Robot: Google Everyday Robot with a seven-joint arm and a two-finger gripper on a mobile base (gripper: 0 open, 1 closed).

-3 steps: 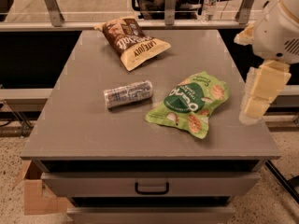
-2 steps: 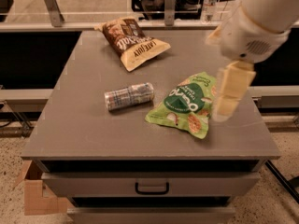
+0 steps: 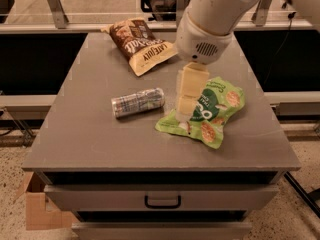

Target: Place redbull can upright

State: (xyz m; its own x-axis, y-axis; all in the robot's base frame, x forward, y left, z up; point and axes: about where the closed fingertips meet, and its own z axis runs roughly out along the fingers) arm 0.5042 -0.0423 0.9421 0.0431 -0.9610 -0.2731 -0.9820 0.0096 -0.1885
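The redbull can (image 3: 138, 102) lies on its side near the middle of the grey table (image 3: 85, 134), its top pointing right. My gripper (image 3: 186, 111) hangs from the white arm, its cream fingers pointing down over the left part of the green snack bag (image 3: 212, 115), just right of the can and apart from it. It holds nothing that I can see.
A brown and yellow snack bag (image 3: 141, 44) lies at the back of the table. The table has a drawer with a black handle (image 3: 162, 202) in front. A cardboard box (image 3: 37, 209) sits on the floor at the lower left. Rails run behind the table.
The arm has swung left from beyond the table's right edge to over the green bag, close to the can. The can and both bags have not moved.
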